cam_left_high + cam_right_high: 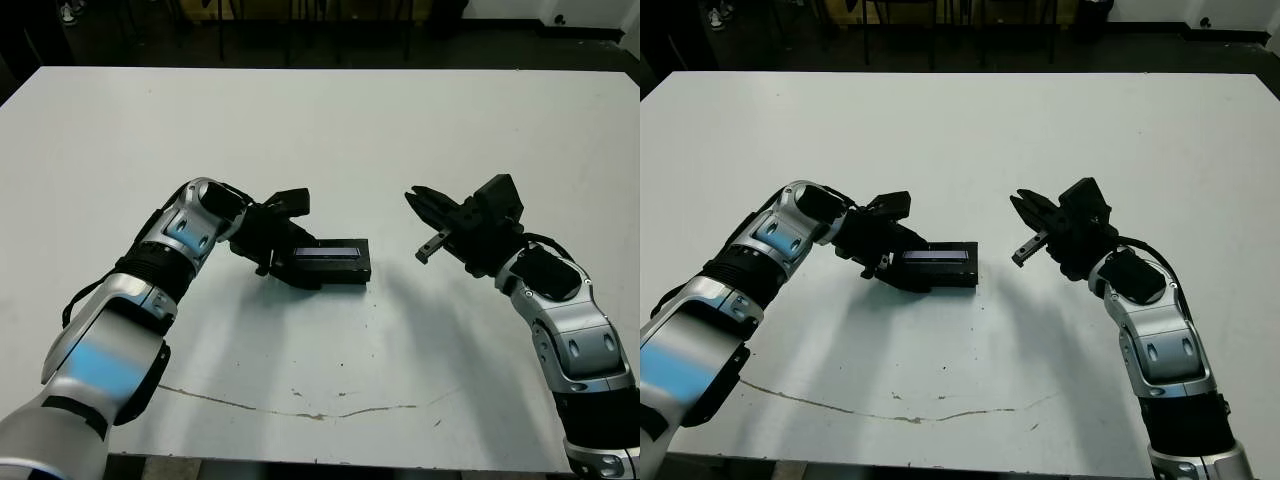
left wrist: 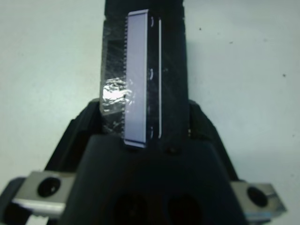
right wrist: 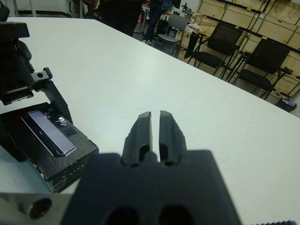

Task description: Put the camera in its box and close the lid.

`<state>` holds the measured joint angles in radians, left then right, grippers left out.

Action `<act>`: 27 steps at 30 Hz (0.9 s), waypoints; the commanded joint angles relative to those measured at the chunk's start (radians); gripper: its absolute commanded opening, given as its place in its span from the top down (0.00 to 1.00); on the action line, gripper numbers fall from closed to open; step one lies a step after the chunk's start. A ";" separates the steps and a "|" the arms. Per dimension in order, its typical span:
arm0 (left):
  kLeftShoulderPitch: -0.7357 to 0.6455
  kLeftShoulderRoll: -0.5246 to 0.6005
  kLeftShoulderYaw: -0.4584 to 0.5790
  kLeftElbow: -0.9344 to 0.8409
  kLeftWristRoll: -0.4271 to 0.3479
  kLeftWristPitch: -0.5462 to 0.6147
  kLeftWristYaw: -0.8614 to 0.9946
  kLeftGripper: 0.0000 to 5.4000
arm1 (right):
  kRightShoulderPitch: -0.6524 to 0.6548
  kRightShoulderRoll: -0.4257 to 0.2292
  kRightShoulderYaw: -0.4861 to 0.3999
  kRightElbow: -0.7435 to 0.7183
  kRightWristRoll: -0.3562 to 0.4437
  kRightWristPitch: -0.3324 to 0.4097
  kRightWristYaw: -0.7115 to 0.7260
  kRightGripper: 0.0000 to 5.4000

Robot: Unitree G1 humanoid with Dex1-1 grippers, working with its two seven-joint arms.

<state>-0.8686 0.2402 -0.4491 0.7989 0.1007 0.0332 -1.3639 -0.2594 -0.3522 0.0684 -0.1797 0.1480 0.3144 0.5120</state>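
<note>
Lid (image 1: pixel 332 253): flat black panel, pale lilac stripe along middle, lying level atop box (image 1: pixel 330 272), closed. Box: shallow, black, resting on bench, one end between left tool (image 1: pixel 272 258) fingers, well apart from right tool (image 1: pixel 425 225). Camera unseen.

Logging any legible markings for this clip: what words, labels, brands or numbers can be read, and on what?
None can be read.
The lid shows only a plain pale stripe, without lettering.
The left pincer and right pincer bear no visible markings.
The boxes beyond the table are too blurred to show any print.
</note>
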 commanded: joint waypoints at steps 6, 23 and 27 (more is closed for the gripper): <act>0.076 -0.013 -0.031 -0.001 0.028 -0.095 0.014 0.24 | 0.017 -0.008 0.005 -0.001 -0.008 0.006 -0.002 1.00; 0.196 0.167 0.098 -0.092 -0.081 -0.138 -0.017 0.00 | 0.021 0.003 0.002 -0.006 0.003 0.021 -0.007 1.00; 0.270 0.253 0.154 -0.238 -0.127 -0.052 -0.009 0.00 | 0.022 0.001 0.005 -0.006 -0.002 0.013 -0.007 1.00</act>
<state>-0.6441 0.4518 -0.3092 0.5968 -0.0244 -0.0501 -1.3768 -0.2518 -0.3495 0.0715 -0.1925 0.1473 0.3152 0.5089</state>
